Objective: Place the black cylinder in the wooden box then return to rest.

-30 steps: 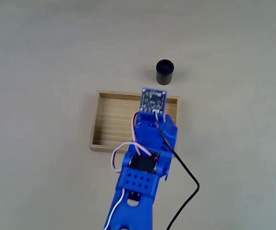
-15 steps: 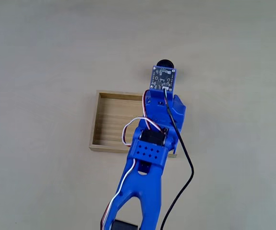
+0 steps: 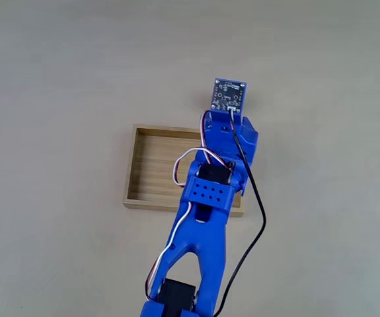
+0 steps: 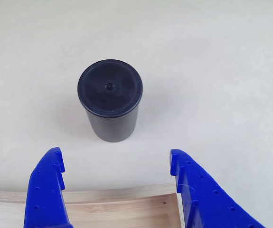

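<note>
arm point(image 3: 206, 198) stretched over wooden box point(image 3: 151, 168) | end effector point(image 4: 115, 159) spread before black cylinder point(image 4: 109, 99)

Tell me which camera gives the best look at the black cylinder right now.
The other view: the black cylinder stands upright on the table in full sight, its round top and side clear, just beyond the open gripper and the wooden box wall. In the fixed view the arm's circuit board covers it.

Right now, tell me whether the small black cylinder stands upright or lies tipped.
Upright: the matte black cylinder shows its round top facing up, standing on the table beyond the tool.
</note>
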Controlling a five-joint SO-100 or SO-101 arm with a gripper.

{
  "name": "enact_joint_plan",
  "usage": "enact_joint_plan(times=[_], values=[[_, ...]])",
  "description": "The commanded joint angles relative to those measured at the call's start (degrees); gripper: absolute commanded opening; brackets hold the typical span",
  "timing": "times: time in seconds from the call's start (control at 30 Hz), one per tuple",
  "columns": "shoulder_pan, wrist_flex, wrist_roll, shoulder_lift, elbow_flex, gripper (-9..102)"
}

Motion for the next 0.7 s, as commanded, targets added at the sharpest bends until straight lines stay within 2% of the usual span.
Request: enact_joint_plan(times=[0.0, 0.67], values=[[-1.41, -2.72, 0.09, -0.09, -9.4, 34], [0.26, -2.9, 1.23, 5.62, -15.29, 34]])
